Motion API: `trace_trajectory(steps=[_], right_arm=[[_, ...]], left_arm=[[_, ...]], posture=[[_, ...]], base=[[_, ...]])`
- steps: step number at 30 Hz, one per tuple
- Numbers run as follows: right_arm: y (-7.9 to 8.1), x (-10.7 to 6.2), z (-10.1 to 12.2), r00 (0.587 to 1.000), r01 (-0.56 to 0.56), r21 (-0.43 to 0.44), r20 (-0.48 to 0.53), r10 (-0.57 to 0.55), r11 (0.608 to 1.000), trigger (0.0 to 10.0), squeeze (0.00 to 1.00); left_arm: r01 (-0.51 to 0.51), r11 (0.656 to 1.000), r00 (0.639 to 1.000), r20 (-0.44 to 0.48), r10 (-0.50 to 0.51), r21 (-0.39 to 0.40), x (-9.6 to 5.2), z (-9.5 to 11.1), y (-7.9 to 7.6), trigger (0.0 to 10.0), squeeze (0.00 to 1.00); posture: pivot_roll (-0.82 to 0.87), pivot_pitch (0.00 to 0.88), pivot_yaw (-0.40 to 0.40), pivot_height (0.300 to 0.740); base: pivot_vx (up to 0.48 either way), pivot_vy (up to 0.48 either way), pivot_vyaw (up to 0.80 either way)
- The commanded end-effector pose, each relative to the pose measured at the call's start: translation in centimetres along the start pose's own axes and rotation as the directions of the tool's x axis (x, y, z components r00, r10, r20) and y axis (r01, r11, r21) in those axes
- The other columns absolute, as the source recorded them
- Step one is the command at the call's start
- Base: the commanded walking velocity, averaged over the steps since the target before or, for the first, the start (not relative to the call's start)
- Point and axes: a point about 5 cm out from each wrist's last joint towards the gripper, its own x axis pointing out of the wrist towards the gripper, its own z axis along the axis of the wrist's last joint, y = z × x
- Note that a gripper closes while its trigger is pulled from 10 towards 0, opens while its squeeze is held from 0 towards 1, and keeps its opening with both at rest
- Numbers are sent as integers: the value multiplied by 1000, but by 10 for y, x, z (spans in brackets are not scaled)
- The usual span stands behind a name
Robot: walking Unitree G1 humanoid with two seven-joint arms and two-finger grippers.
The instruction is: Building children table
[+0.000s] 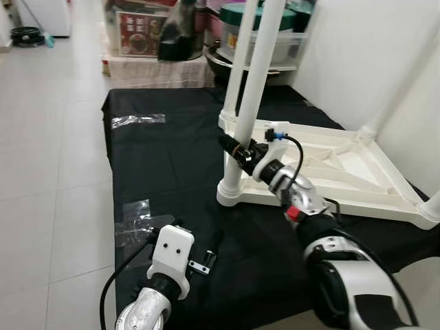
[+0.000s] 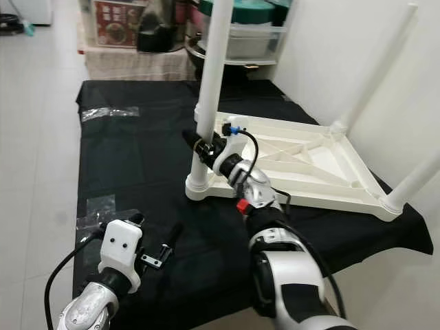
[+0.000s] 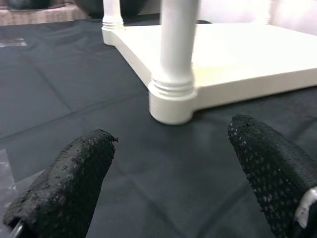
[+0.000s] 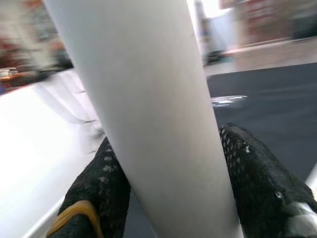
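White plastic upturned children's table (image 1: 330,165) is lying on the black cloth-covered bench (image 1: 165,158); right end effector (image 1: 234,148) is pinching its near white cylindrical leg (image 4: 148,114); left end effector (image 3: 173,168) is hovering spread above the cloth

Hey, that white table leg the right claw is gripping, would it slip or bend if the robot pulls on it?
The table leg looks like a smooth, glossy tube, so it may slip in the right claw. It probably stays stiff: it stands straight in the upturned table. It seems light, likely hollow plastic.
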Motion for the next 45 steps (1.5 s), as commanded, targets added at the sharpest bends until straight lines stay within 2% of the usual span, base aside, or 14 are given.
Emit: trace_trajectory(steps=[1,12,13,14,15,18,20,24,29,34,38,39,40,45], right_arm=[[14,3,-5,977,-205,29,-45,206,978,10000,0],[37,20,-7,891,-437,14,-130,435,900,10000,0],[41,23,-7,877,-466,11,-127,464,885,7686,0],[41,23,-7,877,-466,11,-127,464,885,7686,0],[42,25,-6,879,-464,7,-124,461,886,0,0],[41,29,-3,910,-406,-38,-101,401,913,0,0],[31,37,2,985,-169,-105,-40,166,980,0,0],[19,38,6,999,46,-121,-1,-46,992,0,0],[-11,23,11,807,588,-202,76,-586,783,0,0],[-14,18,14,703,708,-220,131,-699,671,0,0],[-6,15,11,553,832,-180,198,-810,524,0,0],[-1,17,10,534,845,-177,212,-819,505,6941,0],[3,20,8,523,852,-161,216,-824,499,10000,0],[13,31,5,566,823,-113,226,-792,556,10000,0]], left_arm=[[12,1000,1000,-14,-12,-3,-1,-3,-3,10000,0],[6,1000,1000,-22,-6,-12,-2,-4,-3,10000,0],[7,1000,1000,-23,-7,-14,-2,-5,-3,10000,0],[7,1000,1000,-23,-7,-14,-2,-5,-3,10000,0],[7,1000,1000,-24,-7,-14,-2,-5,-4,10000,0],[7,1000,1000,-23,-7,-13,-2,-5,-4,10000,0],[7,1000,1000,-23,-7,-13,-1,-4,-3,10000,0],[6,1000,1000,-23,-6,-14,-1,-4,-3,10000,0],[11,1000,1000,-24,-11,-13,-1,-4,-2,10000,0],[12,1000,1000,-24,-13,-10,-1,-4,-2,10000,0],[14,1000,1000,-25,-14,-7,0,-4,-2,10000,0],[13,1000,1000,-24,-14,-7,0,-3,-2,10000,0],[13,1000,1000,-25,-13,-7,0,-3,-2,10000,0],[13,1000,1000,-26,-13,-8,0,-4,-2,10000,0]], posture=[[111,32,-143,740],[117,26,-145,740],[118,28,-148,740],[118,28,-148,740],[119,27,-148,740],[118,29,-150,740],[115,32,-148,740],[113,33,-148,740],[105,39,-140,740],[106,38,-141,740],[106,40,-140,740],[105,40,-139,740],[105,42,-140,740],[105,42,-140,740]], base=[[0,0,0],[0,0,0],[0,0,0],[0,0,0],[0,0,0],[0,0,0],[0,0,0],[0,0,0],[0,0,0],[0,0,0],[0,0,0],[0,0,0],[0,0,0],[0,0,0]])
